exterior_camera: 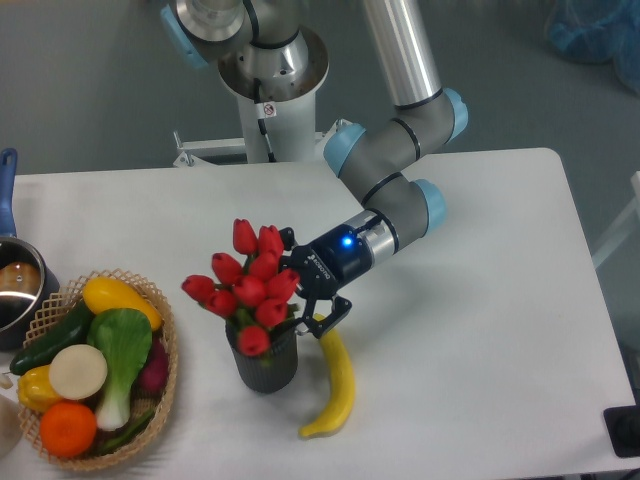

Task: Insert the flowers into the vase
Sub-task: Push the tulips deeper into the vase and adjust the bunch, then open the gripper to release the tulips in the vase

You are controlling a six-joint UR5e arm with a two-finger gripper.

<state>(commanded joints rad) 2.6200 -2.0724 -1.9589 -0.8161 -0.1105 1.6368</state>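
The flowers (pixel 247 287), a bunch of red tulip buds on green stems, lean to the left with their stems down in the vase (pixel 268 371). The vase is a small dark grey ribbed cylinder standing left of centre, near the front of the table. My gripper (pixel 308 278) reaches in from the right at the level of the vase's mouth. One finger shows above the bunch and one below it, and the jaws are open. The buds hide most of the vase's opening.
A yellow banana (pixel 336 386) lies just right of the vase, under the gripper's lower finger. A wicker basket (pixel 167 377) of toy vegetables and fruit stands at the front left. A metal pot (pixel 14 292) with a blue handle sits at the left edge.
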